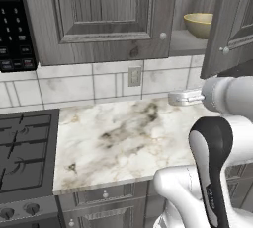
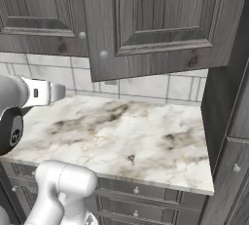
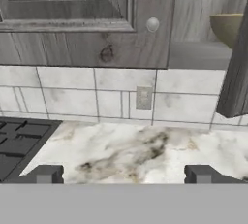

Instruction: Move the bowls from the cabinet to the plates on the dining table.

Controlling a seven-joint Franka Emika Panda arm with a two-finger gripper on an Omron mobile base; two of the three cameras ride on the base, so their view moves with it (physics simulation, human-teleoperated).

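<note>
One tan bowl (image 3: 227, 26) in cabinet (image 3: 87, 19), above-right of spread fingers (image 3: 46, 174).

white-and-brown marble table (image 1: 123, 143) running from the stove's edge on the left to the tall grey unit on the right, top bare, backed by pale tile. above it, inside the cabinet (image 1: 99, 19), a grey shelf (image 1: 185, 39) behind the swung-open door, carrying one tan bowl (image 1: 200, 24) upright on its foot, seated toward the right of the opening, partly hidden by the door's edge in the hand view
</note>
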